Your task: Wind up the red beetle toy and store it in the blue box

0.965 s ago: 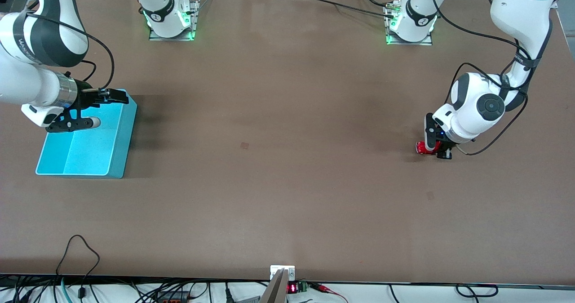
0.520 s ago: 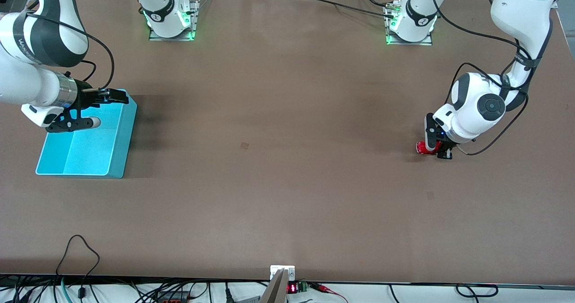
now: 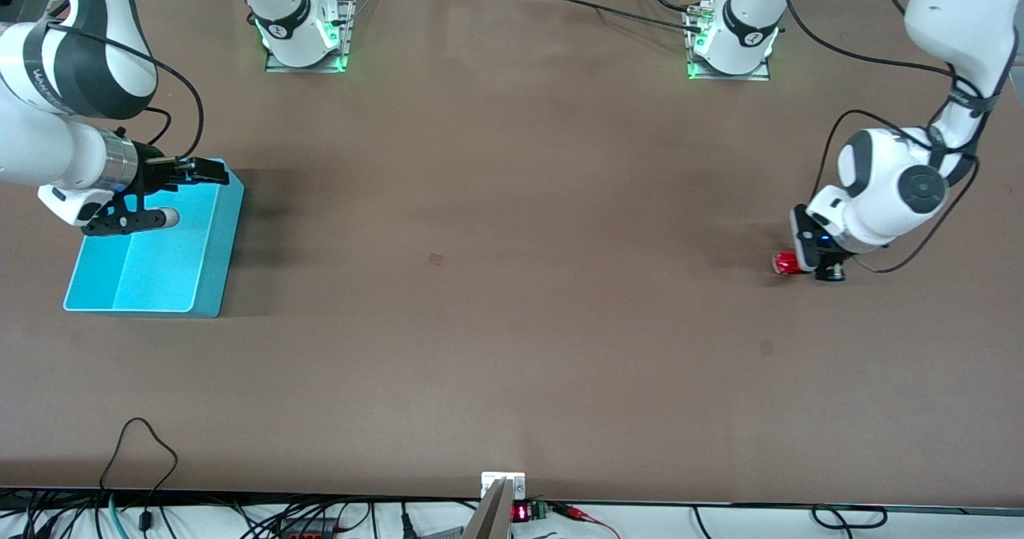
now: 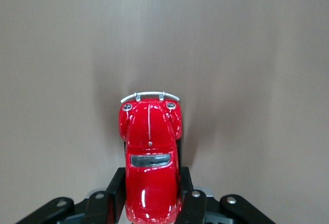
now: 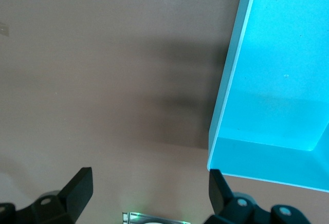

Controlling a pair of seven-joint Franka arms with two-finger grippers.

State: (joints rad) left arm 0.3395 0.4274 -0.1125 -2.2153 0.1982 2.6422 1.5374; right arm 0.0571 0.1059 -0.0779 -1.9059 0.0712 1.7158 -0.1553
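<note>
The red beetle toy [image 3: 784,262] is a tiny glossy red car at the left arm's end of the table, down at the table surface. My left gripper [image 3: 810,265] is shut on it. In the left wrist view the fingers clamp the sides of the car [image 4: 150,162] at its back half, and its silvery bumper points away from the left gripper [image 4: 151,199]. The blue box [image 3: 218,243] stands open and empty at the right arm's end. My right gripper [image 3: 180,195] hangs open and empty over the box's corner farthest from the front camera. The right wrist view shows the box wall [image 5: 227,100] and the open right gripper [image 5: 149,193].
The brown table [image 3: 496,283] spreads wide between toy and box. The arm bases [image 3: 304,35] stand along the table's edge farthest from the front camera. Cables [image 3: 144,443] lie along its nearest edge.
My left gripper, holding the red beetle toy, has slid along the table toward the left arm's end. The right arm has not moved.
</note>
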